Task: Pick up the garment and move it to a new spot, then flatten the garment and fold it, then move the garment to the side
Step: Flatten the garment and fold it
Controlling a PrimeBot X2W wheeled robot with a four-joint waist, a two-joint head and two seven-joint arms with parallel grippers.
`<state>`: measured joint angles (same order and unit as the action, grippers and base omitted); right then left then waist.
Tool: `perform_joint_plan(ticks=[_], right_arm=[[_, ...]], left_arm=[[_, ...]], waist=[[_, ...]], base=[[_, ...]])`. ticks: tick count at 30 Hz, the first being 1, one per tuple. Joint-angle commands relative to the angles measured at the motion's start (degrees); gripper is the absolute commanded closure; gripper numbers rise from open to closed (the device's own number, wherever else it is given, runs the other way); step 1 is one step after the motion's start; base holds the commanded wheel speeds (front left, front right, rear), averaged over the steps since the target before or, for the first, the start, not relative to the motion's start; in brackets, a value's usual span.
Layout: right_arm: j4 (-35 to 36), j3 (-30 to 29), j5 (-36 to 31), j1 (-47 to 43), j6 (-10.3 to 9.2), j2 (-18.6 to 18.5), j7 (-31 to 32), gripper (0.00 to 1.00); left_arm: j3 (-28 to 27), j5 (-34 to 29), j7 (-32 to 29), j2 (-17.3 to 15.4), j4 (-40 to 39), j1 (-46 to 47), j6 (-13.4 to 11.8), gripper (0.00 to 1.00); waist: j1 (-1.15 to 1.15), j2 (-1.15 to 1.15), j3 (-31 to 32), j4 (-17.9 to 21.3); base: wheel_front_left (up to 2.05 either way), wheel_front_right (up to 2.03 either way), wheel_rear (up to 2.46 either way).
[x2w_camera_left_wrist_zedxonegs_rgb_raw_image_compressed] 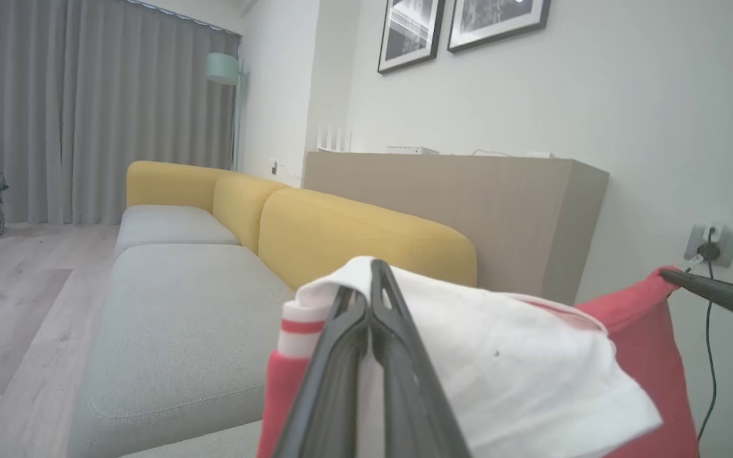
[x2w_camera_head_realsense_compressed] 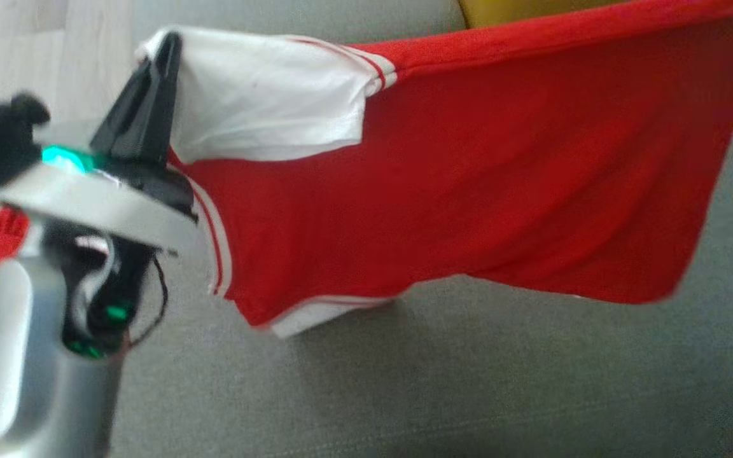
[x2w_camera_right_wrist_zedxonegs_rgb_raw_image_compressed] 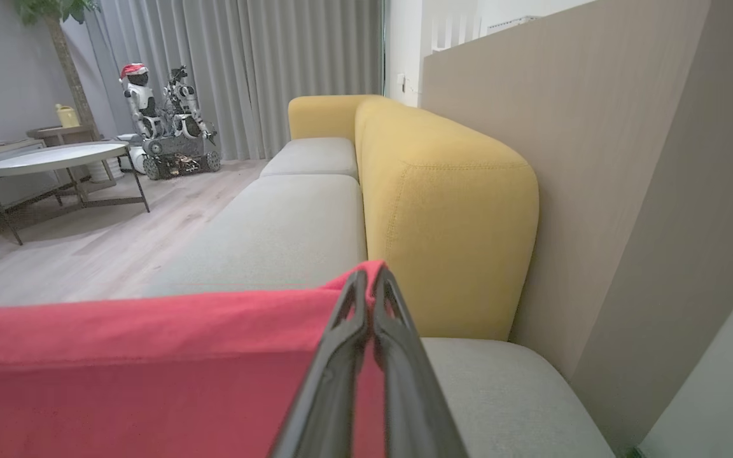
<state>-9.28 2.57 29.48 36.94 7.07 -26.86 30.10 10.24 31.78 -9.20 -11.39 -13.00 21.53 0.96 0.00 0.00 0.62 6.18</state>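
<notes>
Garment (x2w_camera_head_realsense_compressed: 468, 184): red fabric with a white sleeve (x2w_camera_head_realsense_compressed: 265, 95) and red-and-white striped trim, slightly blurred, stretched wide across the upper part of the head view and hanging above the grey sofa seat (x2w_camera_head_realsense_compressed: 468, 381).
Left gripper (x2w_camera_head_realsense_compressed: 168, 44): clamped on the white sleeve's edge, upper left of the head view.
Right gripper (x2w_camera_right_wrist_zedxonegs_rgb_raw_image_compressed: 369, 280): clamped on the garment's red top edge, centre of the right wrist view.

A rounded silver-grey forearm (x2w_camera_head_realsense_compressed: 4, 362) carries a black wrist (x2w_camera_head_realsense_compressed: 102, 280), green lights (x2w_camera_head_realsense_compressed: 67, 159) and a thin black cable (x2w_camera_head_realsense_compressed: 163, 289). Long glossy black fingers (x2w_camera_head_realsense_compressed: 140, 108) taper.
</notes>
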Motion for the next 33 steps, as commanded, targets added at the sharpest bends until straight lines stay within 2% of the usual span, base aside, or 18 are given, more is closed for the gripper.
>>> perform_joint_plan(ticks=[1,4,6,9,12,15,16,19,23,28,33], right_arm=[[3.0,-0.4,-0.9,1.9,0.42,0.9,1.7,1.0],[4.9,-3.3,-1.7,5.7,0.42,4.5,5.9,1.0],[4.5,-3.7,-3.3,10.2,0.42,5.6,7.4,1.0],[1.4,-3.4,-5.9,20.1,0.42,7.1,6.5,1.0],[-4.7,-1.9,-8.3,31.2,0.42,8.1,1.0,1.0],[-11.8,0.0,-10.6,40.6,0.42,7.8,-6.9,1.0],[-16.6,-0.4,-12.4,45.8,0.42,8.0,-13.2,1.0],[-22.8,-1.4,-15.1,51.7,0.42,8.3,-23.4,1.0],[-31.0,-2.4,-17.0,53.9,0.42,9.7,-33.3,1.0],[-40.1,-1.0,-15.1,50.8,0.42,11.2,-37.6,1.0],[-46.9,1.2,-11.0,43.5,0.42,12.6,-40.1,1.0]], left_arm=[[-2.0,-0.6,-1.6,-2.7,-2.3,5.8,-0.3,1.0],[-1.2,-0.9,-5.7,-3.9,-0.9,12.8,-0.1,1.0],[-0.5,-1.0,-8.0,-4.1,1.8,19.5,0.5,1.0],[0.2,-2.1,-9.7,-4.5,8.6,32.1,1.7,1.0],[-0.2,-3.7,-7.5,-3.5,17.8,45.1,1.8,1.0],[-0.2,-6.4,-1.4,-2.2,27.1,56.5,1.9,1.0],[-0.4,-7.4,2.9,-1.3,32.6,62.5,2.1,1.0],[-0.2,-8.4,8.8,-0.2,39.3,69.3,2.7,1.0],[1.5,-9.4,14.3,0.3,45.8,73.0,4.3,1.0],[4.5,-9.6,17.7,0.6,51.7,70.2,5.6,1.0],[9.2,-9.2,19.6,1.0,55.6,61.3,6.3,1.0]], waist=[[0.0,0.0,-2.0,0.2],[0.0,0.0,-7.2,0.5],[0.0,0.0,-12.1,0.4],[0.0,0.0,-20.4,0.2],[0.0,0.0,-26.8,-0.4],[0.0,0.0,-30.2,-1.4],[0.0,0.0,-31.5,-1.9],[0.0,0.0,-32.7,-2.7],[0.0,0.0,-33.2,-3.2],[0.0,0.0,-33.3,-3.9],[0.0,0.0,-31.4,-4.6]], base=[[0.0,0.0,0.0],[0.0,0.0,0.0],[0.0,0.0,0.0],[0.0,0.0,0.0],[0.0,0.0,0.0],[0.0,0.0,0.0],[0.0,0.0,0.0],[0.0,0.0,0.0],[0.0,0.0,0.0],[0.0,0.0,0.0],[0.0,0.0,0.0]])
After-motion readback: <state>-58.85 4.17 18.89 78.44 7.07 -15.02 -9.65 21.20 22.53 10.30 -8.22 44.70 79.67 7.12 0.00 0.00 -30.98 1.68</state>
